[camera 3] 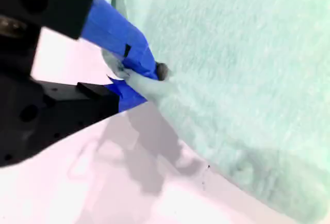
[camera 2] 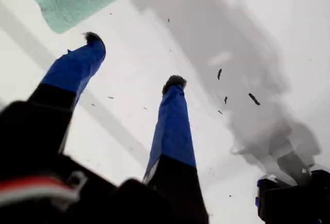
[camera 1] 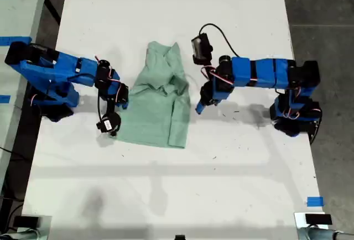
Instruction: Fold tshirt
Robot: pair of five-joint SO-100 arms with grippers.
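Soft wrinkly mint tshirt (camera 1: 157,102), edge pinched by my second gripper (camera 3: 135,82)

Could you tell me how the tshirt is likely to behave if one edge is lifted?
The tshirt lies bunched and wrinkled, so it will probably droop limply. Where my second claw pinches its edge, the cloth puckers, so it seems thin and light. On the smooth table it would likely drag along.

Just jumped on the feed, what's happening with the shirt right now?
Mid-fold. My second gripper is pinched on the edge of the tshirt, at the exterior view's left. My first gripper is open and empty over bare table, just off the shirt's other side. The shirt lies bunched, partly folded.
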